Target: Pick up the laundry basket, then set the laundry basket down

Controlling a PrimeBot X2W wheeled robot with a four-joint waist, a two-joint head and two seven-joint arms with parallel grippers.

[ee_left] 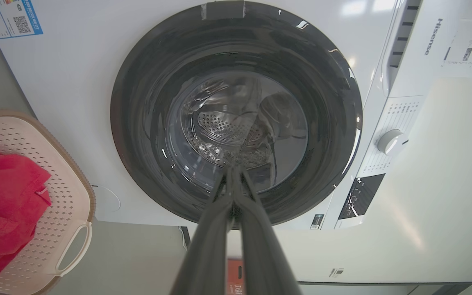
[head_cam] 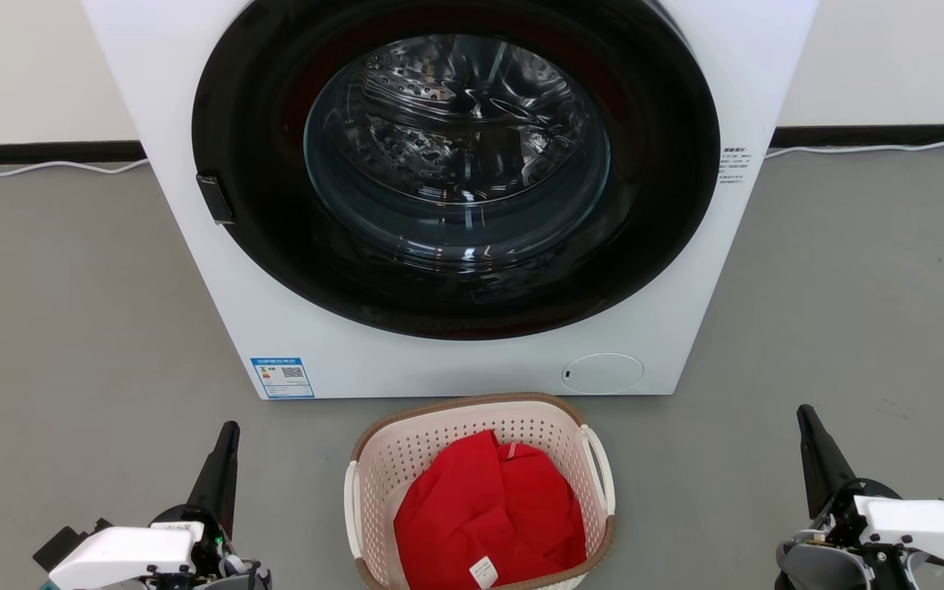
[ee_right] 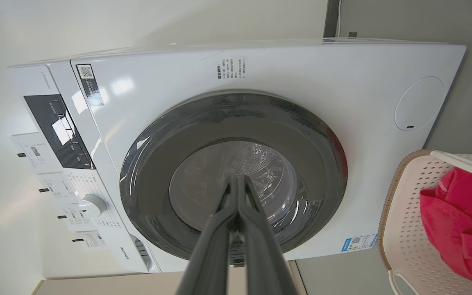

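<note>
The laundry basket (head_cam: 406,459) stands on the grey floor just in front of the washer, pale pink-cream with perforated walls, a brown rim and white loop handles on both sides. A red garment (head_cam: 488,508) lies inside it. My left gripper (head_cam: 230,428) is low at the left, well clear of the basket, fingers pressed together and empty. My right gripper (head_cam: 804,411) is low at the right, also shut and empty. The basket (ee_left: 64,192) sits at the left edge of the left wrist view, where my left gripper (ee_left: 232,170) points at the washer door. The basket (ee_right: 404,213) lies at the right edge of the right wrist view, with my right gripper (ee_right: 238,178) shut.
A white front-loading washer (head_cam: 218,279) with a dark round glass door (head_cam: 456,164) stands right behind the basket. A white cable (head_cam: 46,167) runs along the wall base. Grey floor (head_cam: 70,328) spreads on both sides of the washer and basket.
</note>
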